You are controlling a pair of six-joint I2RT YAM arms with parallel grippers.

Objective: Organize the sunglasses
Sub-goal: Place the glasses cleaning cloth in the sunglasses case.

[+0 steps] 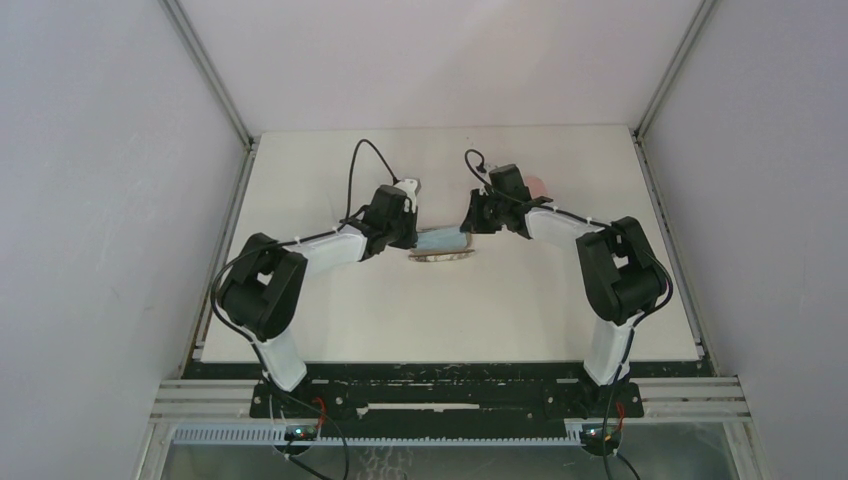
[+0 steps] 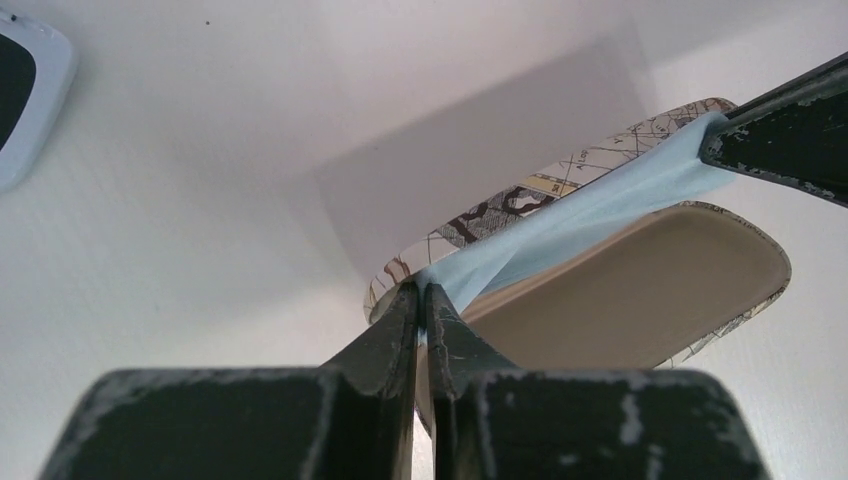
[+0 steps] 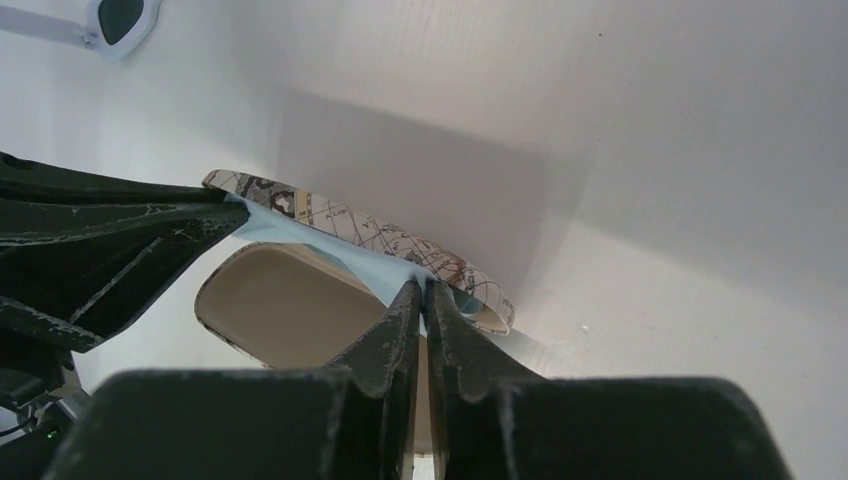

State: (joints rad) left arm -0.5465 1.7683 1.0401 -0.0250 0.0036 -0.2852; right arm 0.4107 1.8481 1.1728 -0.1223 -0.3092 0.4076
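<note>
1. The white-framed sunglasses [image 1: 410, 187] lie on the white table [image 1: 450, 320], just past the left gripper and toward the far edge. They are apart from the case. In both wrist views they sit in the top-left corner, showing only a dark lens and part of the white frame.
2. The left gripper [image 2: 425, 295] is clenched, its fingertips pinching one end of a light-blue cloth [image 2: 590, 205].
3. The cloth runs taut between the two grippers, pulled into a narrow band just above the open case.
4. The case [image 2: 640, 290] lies open on the table near its middle, between the two wrists. Its outside carries a map print and its inside is plain beige. The cloth passes in front of the raised lid and over the near rim of the base.
5. The right gripper [image 3: 425, 292] is also clamped tight, nipping the other end of the cloth.
6. A pink object [image 1: 537, 185] peeks out behind the right wrist, mostly hidden by the arm.
</note>
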